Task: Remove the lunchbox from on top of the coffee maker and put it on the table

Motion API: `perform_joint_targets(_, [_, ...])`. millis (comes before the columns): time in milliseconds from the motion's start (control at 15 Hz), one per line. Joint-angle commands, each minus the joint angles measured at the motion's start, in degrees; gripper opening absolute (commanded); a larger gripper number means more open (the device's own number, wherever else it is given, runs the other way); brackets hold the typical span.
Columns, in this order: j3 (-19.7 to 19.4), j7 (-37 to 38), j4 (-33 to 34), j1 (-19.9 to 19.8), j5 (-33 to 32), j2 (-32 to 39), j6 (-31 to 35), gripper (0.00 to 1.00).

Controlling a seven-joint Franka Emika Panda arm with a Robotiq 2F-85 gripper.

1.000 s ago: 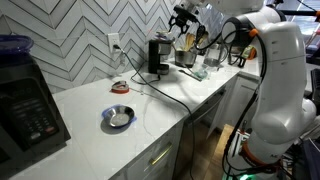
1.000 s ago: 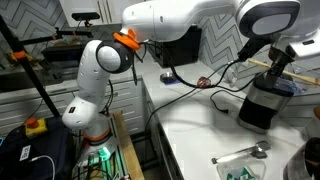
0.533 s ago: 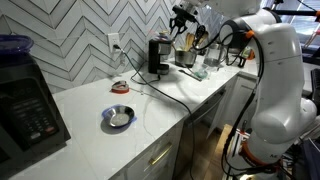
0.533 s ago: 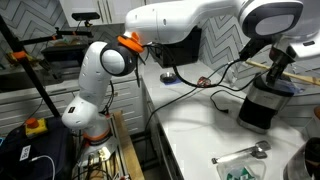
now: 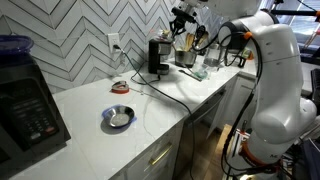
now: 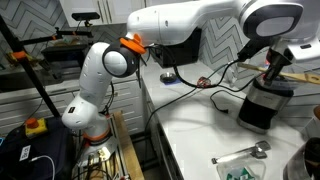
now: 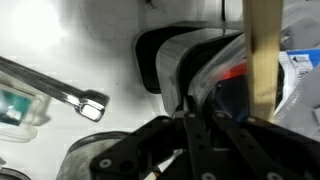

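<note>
The black coffee maker [image 5: 156, 57] [image 6: 260, 108] [image 7: 165, 60] stands on the white table [image 5: 90, 105] [image 6: 200, 120] near the tiled wall. On top of it lies the lunchbox [image 6: 278, 88] [image 7: 232, 90], a clear bluish box with a red spot. In the far exterior view the lunchbox is too small to make out. My gripper [image 6: 273, 72] [image 7: 187, 105] [image 5: 180, 22] reaches down from above onto the lunchbox. In the wrist view its two dark fingers are pressed together at the box's near rim, shut on it.
A black power cord [image 5: 170, 92] runs across the table. A metal bowl [image 5: 118, 118], a small red item [image 5: 118, 87] [image 6: 201, 82] and a microwave [image 5: 25, 105] are also there. A metal utensil [image 7: 55, 85] [image 6: 240, 153] and a wooden stick [image 7: 263, 50] lie close to the coffee maker.
The jaws have closed from wide apart to shut at the lunchbox's rim. The arm has hardly moved; the lunchbox is still on the coffee maker.
</note>
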Motion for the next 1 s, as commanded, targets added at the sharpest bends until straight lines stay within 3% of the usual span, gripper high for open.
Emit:
perform_joint_targets(0, [-0.2,-0.3,2.5,0.3,-1.7,0.9,-3.4,0.02])
perform_joint_targets(267, [-1.4,-1.9,3.6,1.1,-7.3,-0.8,-6.7,0.02])
perform_joint_targets(467, [-1.6,-3.8,2.1,1.5,-10.2,-3.3,-5.1,0.02])
perform_joint_targets(933, [-0.8,-7.2,-14.5,3.7,-9.8,-17.3,-0.8,0.02])
